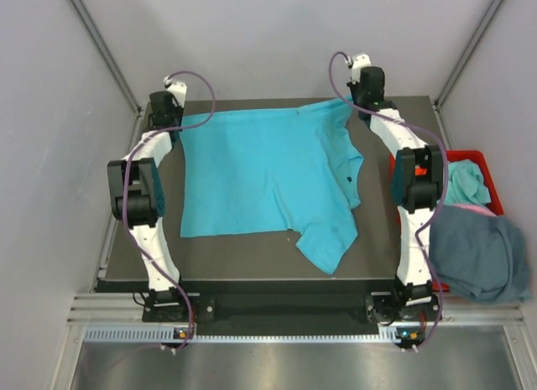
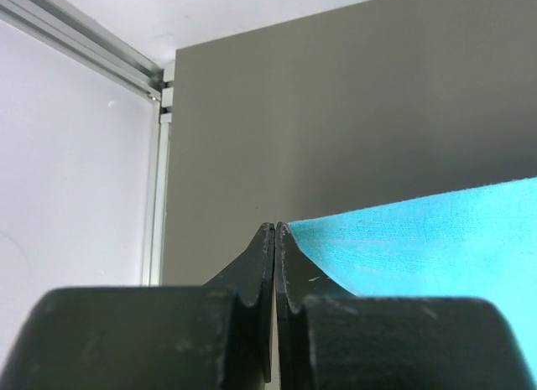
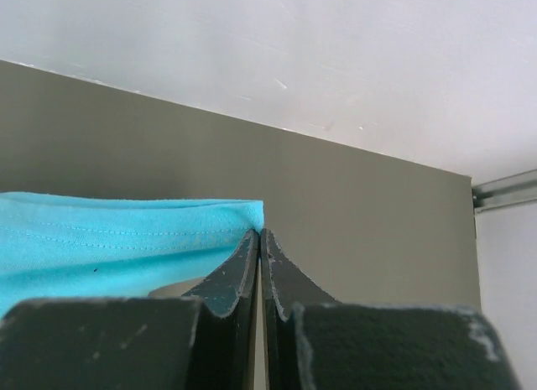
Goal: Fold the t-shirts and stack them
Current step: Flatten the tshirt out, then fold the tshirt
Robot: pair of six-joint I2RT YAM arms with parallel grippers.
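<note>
A bright turquoise t-shirt (image 1: 260,172) lies spread on the dark table (image 1: 252,256), with one sleeve hanging toward the near right. My left gripper (image 1: 174,123) is at the shirt's far left corner, jaws pressed together with the cloth corner (image 2: 403,239) at their tip (image 2: 275,227). My right gripper (image 1: 356,101) is at the far right corner, jaws together on the hemmed edge (image 3: 126,226) at their tip (image 3: 259,232). A slate blue-grey shirt (image 1: 478,252), another turquoise one (image 1: 466,184) and a pinkish strip (image 1: 474,208) lie in the bin.
A red plastic bin (image 1: 487,159) stands off the table's right edge beside the right arm. Grey walls and metal rails enclose the table on the left, back and right. The table's far edge (image 3: 336,147) lies just beyond both grippers.
</note>
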